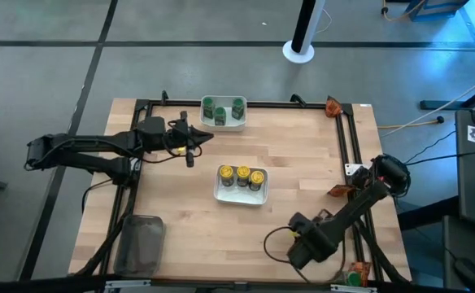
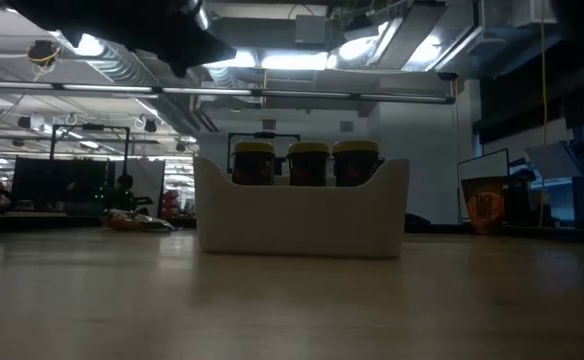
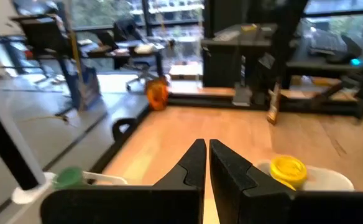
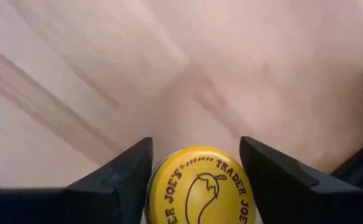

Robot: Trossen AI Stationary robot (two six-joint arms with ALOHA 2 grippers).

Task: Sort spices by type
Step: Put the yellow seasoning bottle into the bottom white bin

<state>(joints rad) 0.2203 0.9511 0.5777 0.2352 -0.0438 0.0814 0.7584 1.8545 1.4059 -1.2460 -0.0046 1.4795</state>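
The pale wooden bench [image 1: 302, 171] fills the middle of the high view. At its centre a white rectangular bowl [image 1: 241, 193] holds three small yellow-capped jars [image 1: 241, 175]; at the upper edge another white bowl [image 1: 224, 122] holds three green-capped jars [image 1: 222, 111]. A clear grey tray [image 1: 140, 242] sits lower left. The left end effector [image 1: 195, 143], upper left of centre, is pinched shut and empty. The right end effector [image 4: 197, 168], lower right, grips a yellow-capped jar [image 4: 200, 186] between its fingers.

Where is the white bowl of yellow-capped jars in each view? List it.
High view: white bowl at table centre, three yellow-capped jars inside.
Low view: centre, bowl wall.
Left wrist view: bowl rim beyond the shut left hand.
Right wrist view: not in it.
Shared landmark: the yellow caps.
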